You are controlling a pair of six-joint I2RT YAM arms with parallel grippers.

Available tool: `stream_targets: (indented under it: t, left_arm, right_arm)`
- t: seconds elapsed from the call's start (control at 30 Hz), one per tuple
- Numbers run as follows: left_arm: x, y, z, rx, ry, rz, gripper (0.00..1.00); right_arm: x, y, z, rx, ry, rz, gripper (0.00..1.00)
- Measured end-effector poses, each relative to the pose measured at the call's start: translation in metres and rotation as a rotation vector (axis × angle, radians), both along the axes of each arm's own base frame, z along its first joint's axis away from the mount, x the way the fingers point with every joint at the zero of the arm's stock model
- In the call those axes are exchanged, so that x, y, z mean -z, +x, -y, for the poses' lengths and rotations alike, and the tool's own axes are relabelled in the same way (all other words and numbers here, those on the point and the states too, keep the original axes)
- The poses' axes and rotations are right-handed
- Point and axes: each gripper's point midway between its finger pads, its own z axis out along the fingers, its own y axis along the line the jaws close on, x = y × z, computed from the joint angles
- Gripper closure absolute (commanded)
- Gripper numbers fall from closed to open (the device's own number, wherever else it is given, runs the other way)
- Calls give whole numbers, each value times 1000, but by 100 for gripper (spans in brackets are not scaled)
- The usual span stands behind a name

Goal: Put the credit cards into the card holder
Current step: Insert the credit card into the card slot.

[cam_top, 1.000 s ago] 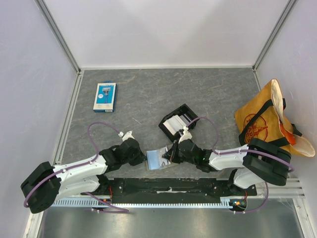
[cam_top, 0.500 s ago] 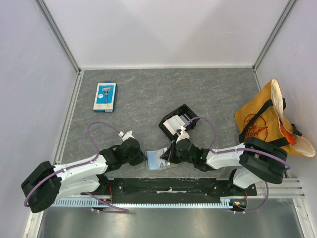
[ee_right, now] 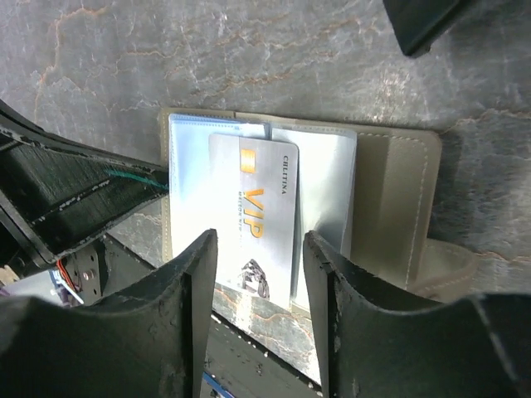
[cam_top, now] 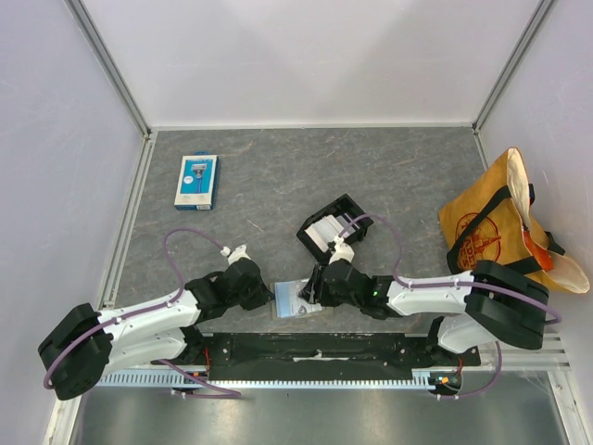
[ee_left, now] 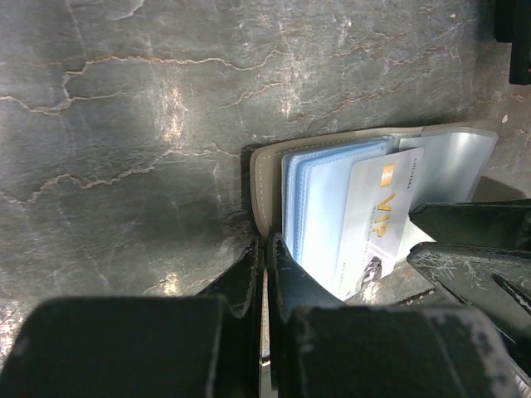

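Near the middle of the surface's near edge, the left gripper (ee_left: 265,253) pinches its jaws on the cover of the open card holder (ee_left: 264,178). The right gripper (ee_right: 260,242), jaws apart, straddles a credit card (ee_right: 253,207) that seems partway into a pocket. The next move is probably to push it fully home.

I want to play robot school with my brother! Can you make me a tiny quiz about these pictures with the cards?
1. True or false: the left tool is pinching the edge of the card holder.
2. Which word is printed on the card lying on the open holder? A) VIP B) BANK C) GIFT
3. Short answer: where is the stack of white cards sitting?
Key: 1 true; 2 A; 3 in the black tray.
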Motion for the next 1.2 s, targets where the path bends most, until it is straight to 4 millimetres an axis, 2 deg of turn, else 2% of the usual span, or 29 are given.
stream_targets:
  t: [0.13,0.23,0.4,0.53,0.63,0.73,0.8,0.9,0.97,1.1,1.2]
  left_arm:
    - [0,0,0,1,0,-1,98]
    - [0,0,0,1,0,-1,98]
    - [0,0,0,2,0,-2,98]
    - [0,0,1,3,0,-3,98]
    - [0,0,2,10,5,-5,98]
    - [0,1,2,16,14,-7,98]
    - [0,1,2,21,18,-5,98]
    - [-1,1,2,24,22,-5,98]
    - [-2,1,2,26,21,-3,98]
    - [-8,0,2,32,15,5,98]
    - [-20,1,2,44,4,25,98]
  right_arm:
    - [-3,2,0,-12,-30,16,46]
    - [2,2,-3,-24,-51,8,46]
    - [4,1,-14,-59,-56,0,49]
    - [3,-3,-22,-100,-64,11,54]
    - [0,-8,-29,-135,-69,27,62]
    - [0,-11,-34,-164,-89,40,63]
    - [4,-11,-33,-171,-103,40,61]
    - [4,-9,-32,-166,-113,46,49]
    - [2,-8,-32,-161,-116,57,46]
    - [-18,0,-24,-146,-108,100,39]
    - [-43,15,-17,-120,-78,149,37]
